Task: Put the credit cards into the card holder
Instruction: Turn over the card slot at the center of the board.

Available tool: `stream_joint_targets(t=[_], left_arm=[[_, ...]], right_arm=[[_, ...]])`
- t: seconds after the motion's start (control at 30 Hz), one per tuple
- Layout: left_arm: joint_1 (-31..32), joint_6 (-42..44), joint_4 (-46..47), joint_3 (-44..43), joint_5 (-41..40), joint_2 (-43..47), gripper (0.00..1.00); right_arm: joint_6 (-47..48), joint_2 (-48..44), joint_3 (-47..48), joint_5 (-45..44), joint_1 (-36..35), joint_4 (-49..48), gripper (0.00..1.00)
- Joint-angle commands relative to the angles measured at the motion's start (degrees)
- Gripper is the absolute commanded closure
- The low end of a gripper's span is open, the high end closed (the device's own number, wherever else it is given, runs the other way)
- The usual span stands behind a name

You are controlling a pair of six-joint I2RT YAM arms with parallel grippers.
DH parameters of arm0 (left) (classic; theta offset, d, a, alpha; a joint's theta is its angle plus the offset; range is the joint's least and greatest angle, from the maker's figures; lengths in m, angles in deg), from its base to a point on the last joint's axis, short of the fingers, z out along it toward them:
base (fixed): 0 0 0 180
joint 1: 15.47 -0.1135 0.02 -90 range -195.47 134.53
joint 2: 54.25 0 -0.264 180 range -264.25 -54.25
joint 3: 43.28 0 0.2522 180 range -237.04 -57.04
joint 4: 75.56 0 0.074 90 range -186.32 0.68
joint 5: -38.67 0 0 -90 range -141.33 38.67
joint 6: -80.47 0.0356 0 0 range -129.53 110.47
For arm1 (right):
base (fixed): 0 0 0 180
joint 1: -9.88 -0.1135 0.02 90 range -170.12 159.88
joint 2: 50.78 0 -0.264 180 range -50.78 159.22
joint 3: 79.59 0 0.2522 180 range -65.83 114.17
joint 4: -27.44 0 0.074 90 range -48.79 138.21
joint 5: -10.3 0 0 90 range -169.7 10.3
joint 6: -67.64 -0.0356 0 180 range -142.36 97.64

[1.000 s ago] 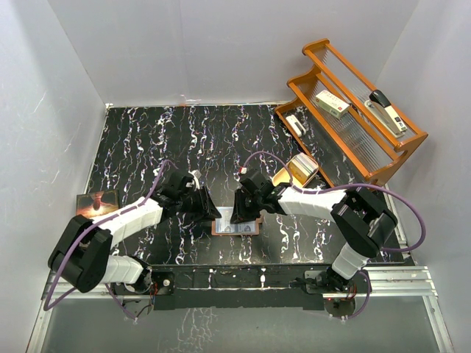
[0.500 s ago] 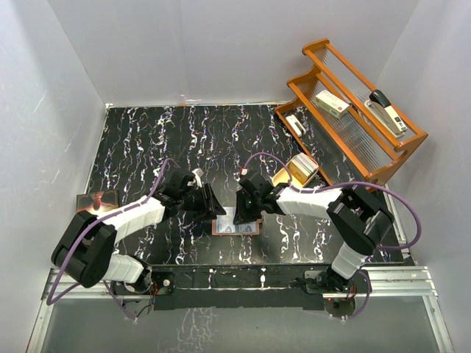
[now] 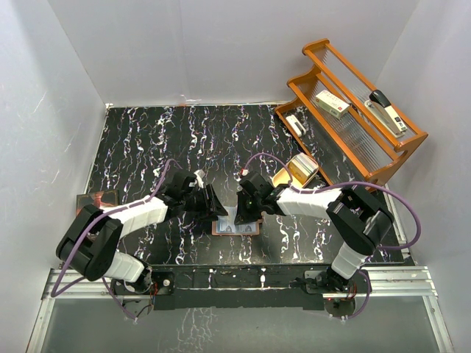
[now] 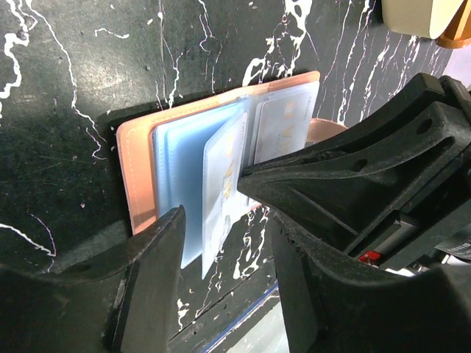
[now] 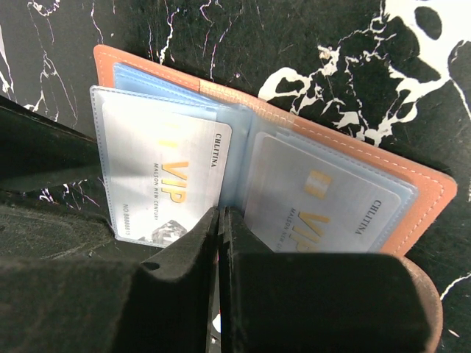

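The left fingers (image 4: pixel 143 265) stand apart and empty over one edge of the open card holder (image 4: pixel 135 184). The right fingers (image 5: pixel 184 279) are pressed together at its fold. It lies toward 6 o'clock on the tabletop (image 3: pixel 147 140), with two credit cards (image 5: pixel 165 176) inside its clear pockets.

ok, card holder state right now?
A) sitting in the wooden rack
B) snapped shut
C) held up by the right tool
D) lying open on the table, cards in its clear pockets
D: the card holder lies open on the table, with VIP cards visible inside clear pockets.
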Motion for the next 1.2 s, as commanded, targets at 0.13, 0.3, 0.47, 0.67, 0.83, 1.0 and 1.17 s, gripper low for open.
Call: stream_joint_targets(t=[0.13, 0.3, 0.47, 0.67, 0.83, 1.0, 1.17], left_arm=[[0.20, 0.06, 1.95, 0.85, 1.97, -1.05, 0.52], [0.25, -0.05, 1.72, 0.42, 2.47, -0.63, 0.56], [0.23, -0.39, 1.46, 0.12, 2.82, -0.01, 0.60], [0.26, -0.84, 2.26, 0.15, 3.70, -0.31, 0.69], [0.23, -1.00, 3.03, -0.64, 4.88, -0.33, 0.70], [0.20, -1.89, 6.13, -0.71, 7.04, -1.14, 0.65], [0.30, -2.34, 8.36, -0.82, 9.11, -2.18, 0.63]], right_arm=[[0.59, 0.53, -1.65, -2.34, -0.28, -1.11, 0.97], [0.46, 0.79, -1.73, -2.13, -0.31, -1.50, 0.97], [0.46, 0.58, -1.99, -2.18, -0.26, -1.55, 0.97], [0.50, 0.03, -1.97, -2.00, -0.30, -1.75, 0.97], [0.75, -1.79, -1.96, -1.88, -0.30, -2.81, 0.87], [1.61, -4.10, -0.23, -4.19, -0.30, -0.36, 0.77], [4.34, -7.38, 3.05, -11.40, -0.30, 5.18, 0.69]])
